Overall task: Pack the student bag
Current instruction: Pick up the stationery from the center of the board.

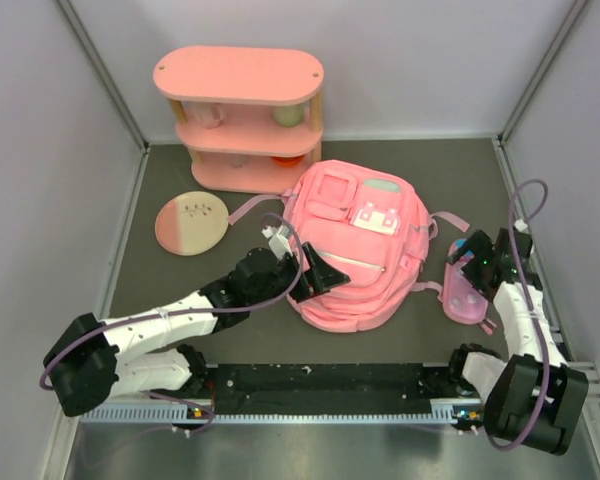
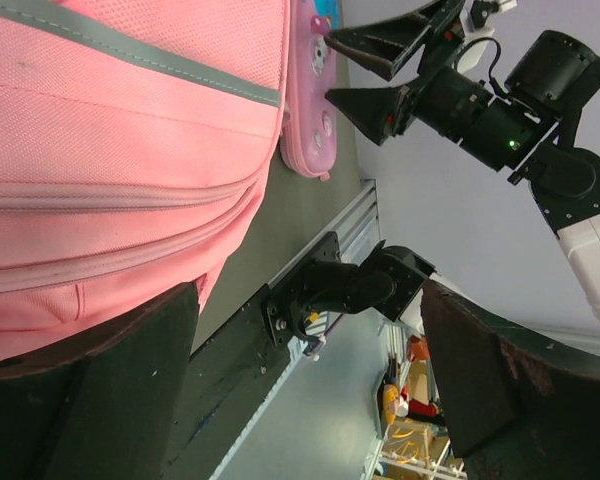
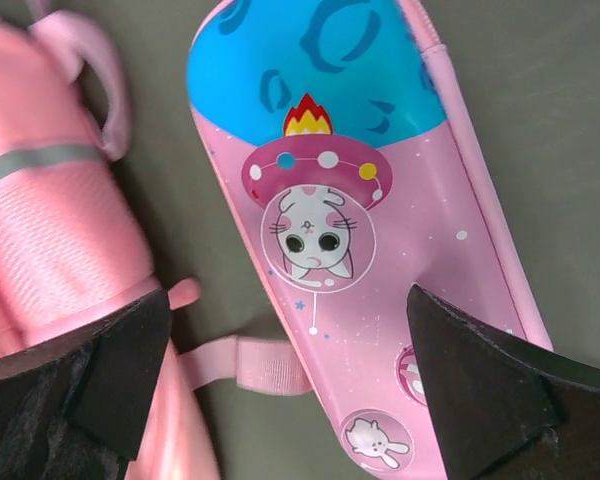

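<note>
Grey table [image 1: 160, 285], student bag [image 1: 355, 250] mid-frame; left gripper [image 1: 325, 272] spread beside it, right gripper [image 1: 468, 258] spread over pencil case [image 1: 467, 298].

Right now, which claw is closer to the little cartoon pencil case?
The right claw: it hovers open directly over the pencil case, while the left claw sits beyond the student bag, at its other side.
</note>
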`<state>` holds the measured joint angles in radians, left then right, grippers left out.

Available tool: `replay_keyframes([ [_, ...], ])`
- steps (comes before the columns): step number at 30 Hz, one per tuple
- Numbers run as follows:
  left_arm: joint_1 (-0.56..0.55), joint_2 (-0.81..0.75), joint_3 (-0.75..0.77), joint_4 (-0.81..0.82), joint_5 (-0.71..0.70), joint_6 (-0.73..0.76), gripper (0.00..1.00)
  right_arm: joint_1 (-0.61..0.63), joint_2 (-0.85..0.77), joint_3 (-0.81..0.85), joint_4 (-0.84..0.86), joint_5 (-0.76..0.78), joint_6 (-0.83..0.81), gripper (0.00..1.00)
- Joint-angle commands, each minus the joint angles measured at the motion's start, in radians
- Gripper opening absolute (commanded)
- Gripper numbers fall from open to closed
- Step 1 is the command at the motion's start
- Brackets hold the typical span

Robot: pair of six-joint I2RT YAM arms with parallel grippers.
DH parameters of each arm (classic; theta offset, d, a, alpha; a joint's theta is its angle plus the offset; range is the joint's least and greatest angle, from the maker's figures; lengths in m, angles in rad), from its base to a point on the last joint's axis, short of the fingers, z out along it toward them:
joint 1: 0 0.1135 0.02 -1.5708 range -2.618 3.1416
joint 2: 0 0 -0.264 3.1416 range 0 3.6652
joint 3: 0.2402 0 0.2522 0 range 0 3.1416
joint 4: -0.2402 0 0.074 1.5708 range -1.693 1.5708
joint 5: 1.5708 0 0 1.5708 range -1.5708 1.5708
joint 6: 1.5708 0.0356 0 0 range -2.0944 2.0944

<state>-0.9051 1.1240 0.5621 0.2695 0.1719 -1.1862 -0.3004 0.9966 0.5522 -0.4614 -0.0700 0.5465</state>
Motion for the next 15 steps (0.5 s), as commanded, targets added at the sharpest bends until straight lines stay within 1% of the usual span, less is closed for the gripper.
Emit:
replay_keyframes([
  [1, 0.002, -0.001, 0.018, 0.059, 0.028, 0.005, 0.95, 0.093, 0.008, -0.028, 0.015, -0.244, 0.112, 0.99],
  [3, 0.002, -0.009, 0.018, 0.053, 0.023, 0.011, 0.96, 0.109, -0.033, 0.015, -0.009, -0.273, 0.106, 0.99],
  [5, 0.002, -0.009, 0.028, 0.04, 0.026, 0.022, 0.96, 0.109, -0.076, 0.05, -0.057, -0.258, 0.086, 0.99],
  [6, 0.002, -0.009, 0.035, 0.034, 0.029, 0.039, 0.96, 0.109, -0.12, 0.093, -0.081, -0.179, 0.063, 0.99],
  [7, 0.002, -0.009, 0.042, 0.025, 0.034, 0.049, 0.96, 0.107, -0.143, 0.113, -0.124, -0.13, 0.049, 0.99],
  [8, 0.002, -0.007, 0.062, -0.002, 0.043, 0.062, 0.97, 0.107, -0.162, 0.139, -0.132, -0.079, 0.037, 0.99],
  [9, 0.002, -0.003, 0.073, -0.021, 0.047, 0.091, 0.97, 0.107, -0.177, 0.144, -0.138, 0.028, 0.021, 0.99],
  [11, 0.002, -0.001, 0.106, -0.052, 0.064, 0.12, 0.98, 0.083, -0.194, 0.15, -0.155, 0.111, 0.017, 0.99],
  [12, 0.002, 0.003, 0.117, -0.085, 0.073, 0.152, 0.99, 0.061, -0.191, 0.147, -0.16, 0.145, 0.015, 0.99],
  [15, 0.002, 0.008, 0.156, -0.15, 0.112, 0.212, 0.99, -0.032, -0.155, 0.111, -0.135, 0.145, 0.013, 0.99],
])
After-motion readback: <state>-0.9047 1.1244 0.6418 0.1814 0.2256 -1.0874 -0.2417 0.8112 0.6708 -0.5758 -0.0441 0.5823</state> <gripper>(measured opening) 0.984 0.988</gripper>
